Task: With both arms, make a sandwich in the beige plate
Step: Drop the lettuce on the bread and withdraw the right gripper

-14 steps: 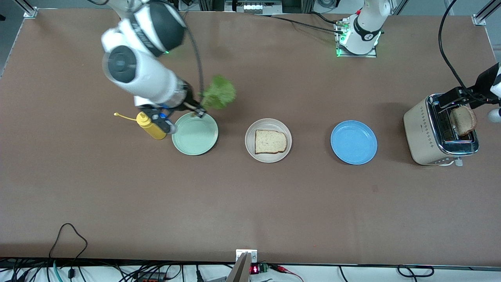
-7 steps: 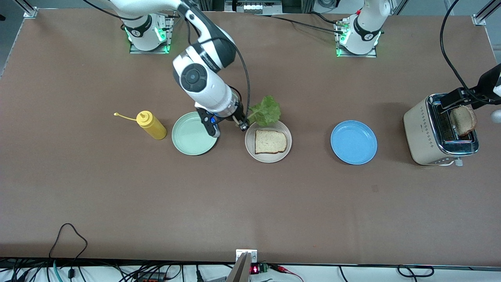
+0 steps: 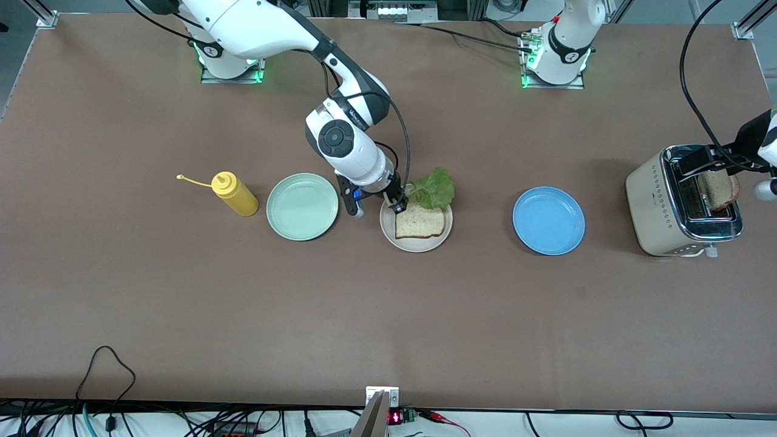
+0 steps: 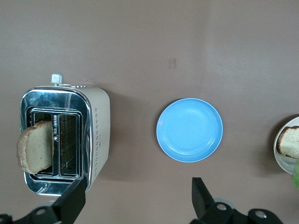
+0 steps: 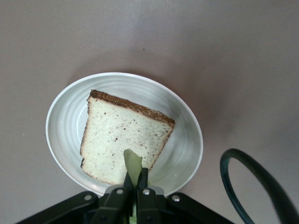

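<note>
The beige plate (image 3: pixel 419 247) lies mid-table with one bread slice (image 3: pixel 419 221) flat on it. My right gripper (image 3: pixel 397 206) hangs low over the plate's edge nearest the mint-green plate. It is shut on the stem of a ruffled green lettuce leaf (image 3: pixel 433 187), which hangs over the plate's rim and the slice's crust. The right wrist view shows the stem (image 5: pixel 133 164) pinched in the right gripper (image 5: pixel 135 181) above the bread (image 5: pixel 121 137) and plate (image 5: pixel 189 140). My left gripper (image 3: pixel 725 173) hovers open and empty at the toaster (image 3: pixel 658 203), where a second slice (image 3: pixel 719 188) stands in a slot (image 4: pixel 35 151).
A mint-green plate (image 3: pixel 302 206) and a yellow squeeze bottle (image 3: pixel 234 194) lie toward the right arm's end. A blue plate (image 3: pixel 549 220) sits between the beige plate and the toaster. A black cable (image 3: pixel 106 364) loops at the table's front edge.
My right arm has carried the lettuce from over the mint-green plate across to the beige plate and lowered it. The left gripper has stayed at the toaster.
</note>
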`<state>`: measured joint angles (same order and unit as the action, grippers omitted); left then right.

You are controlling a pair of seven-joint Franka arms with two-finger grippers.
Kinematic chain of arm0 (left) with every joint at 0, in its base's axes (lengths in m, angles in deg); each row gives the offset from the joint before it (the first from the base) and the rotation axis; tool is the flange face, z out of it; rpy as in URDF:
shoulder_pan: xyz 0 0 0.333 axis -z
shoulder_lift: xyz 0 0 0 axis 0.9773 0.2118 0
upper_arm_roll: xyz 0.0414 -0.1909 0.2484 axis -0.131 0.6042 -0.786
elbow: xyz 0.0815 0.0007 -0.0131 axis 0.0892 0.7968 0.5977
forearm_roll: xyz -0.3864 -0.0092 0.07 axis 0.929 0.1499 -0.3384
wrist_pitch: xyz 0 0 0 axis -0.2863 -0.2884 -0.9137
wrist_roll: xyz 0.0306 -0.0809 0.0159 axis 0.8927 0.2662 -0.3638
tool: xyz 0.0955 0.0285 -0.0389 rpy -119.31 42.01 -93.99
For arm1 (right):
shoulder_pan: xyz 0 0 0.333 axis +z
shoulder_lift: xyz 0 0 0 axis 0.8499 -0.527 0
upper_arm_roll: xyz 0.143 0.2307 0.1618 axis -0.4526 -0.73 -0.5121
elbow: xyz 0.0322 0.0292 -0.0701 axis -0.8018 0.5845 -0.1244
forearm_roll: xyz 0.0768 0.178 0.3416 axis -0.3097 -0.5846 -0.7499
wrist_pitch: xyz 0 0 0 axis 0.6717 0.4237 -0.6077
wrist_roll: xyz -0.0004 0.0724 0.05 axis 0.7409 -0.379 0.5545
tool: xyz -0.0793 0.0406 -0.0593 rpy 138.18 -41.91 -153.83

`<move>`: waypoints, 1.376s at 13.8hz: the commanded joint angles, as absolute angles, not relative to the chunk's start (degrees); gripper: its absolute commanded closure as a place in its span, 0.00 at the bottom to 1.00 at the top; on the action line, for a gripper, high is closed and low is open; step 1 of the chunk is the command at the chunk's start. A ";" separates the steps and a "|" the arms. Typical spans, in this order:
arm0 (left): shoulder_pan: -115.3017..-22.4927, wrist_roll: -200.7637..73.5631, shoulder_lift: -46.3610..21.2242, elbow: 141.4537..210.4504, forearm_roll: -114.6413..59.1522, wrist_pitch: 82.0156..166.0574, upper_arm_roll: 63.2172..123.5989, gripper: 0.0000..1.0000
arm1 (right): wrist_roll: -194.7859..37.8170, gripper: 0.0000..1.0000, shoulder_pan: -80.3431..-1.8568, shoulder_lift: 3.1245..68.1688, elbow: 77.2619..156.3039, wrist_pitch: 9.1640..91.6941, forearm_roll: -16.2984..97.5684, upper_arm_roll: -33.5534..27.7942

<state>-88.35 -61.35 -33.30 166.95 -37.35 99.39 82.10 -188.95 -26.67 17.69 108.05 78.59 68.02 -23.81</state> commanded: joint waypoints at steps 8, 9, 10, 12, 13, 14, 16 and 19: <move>-88.49 -61.02 -30.10 161.67 -35.86 99.51 82.20 0.00 | -191.53 0.00 -26.29 13.85 103.46 80.71 69.13 -23.36; -88.49 -61.02 -30.02 161.67 -35.86 99.51 82.20 0.00 | -191.62 0.00 -26.47 14.20 103.28 80.27 69.13 -23.27; -88.41 -61.02 -30.02 161.67 -35.94 99.51 82.20 0.00 | -191.36 0.00 -26.64 14.98 103.19 78.61 69.13 -23.18; -88.23 -61.02 -29.49 161.67 -36.21 99.51 82.20 0.00 | -190.48 0.00 -27.43 17.78 101.62 72.04 69.13 -21.87; -88.32 -61.10 -29.40 161.67 -36.12 99.16 82.20 0.00 | -188.30 0.00 -28.92 20.41 101.52 68.53 68.61 -21.52; -88.58 -60.76 -29.40 161.76 -36.30 98.90 82.20 0.00 | -183.67 0.00 -30.50 22.96 101.61 65.97 68.26 -21.51; -90.94 -60.40 -29.40 161.76 -36.65 98.98 82.03 0.00 | -169.46 0.00 -33.31 28.93 102.22 58.51 68.16 -21.42; -99.18 -60.14 -23.80 161.76 -36.82 98.89 82.03 0.00 | -150.37 0.00 -39.54 36.76 103.10 47.00 68.16 -21.16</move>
<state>-93.87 -61.33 -28.66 163.50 -37.38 99.50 81.73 -160.45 -35.93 31.31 99.89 51.90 68.25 -20.79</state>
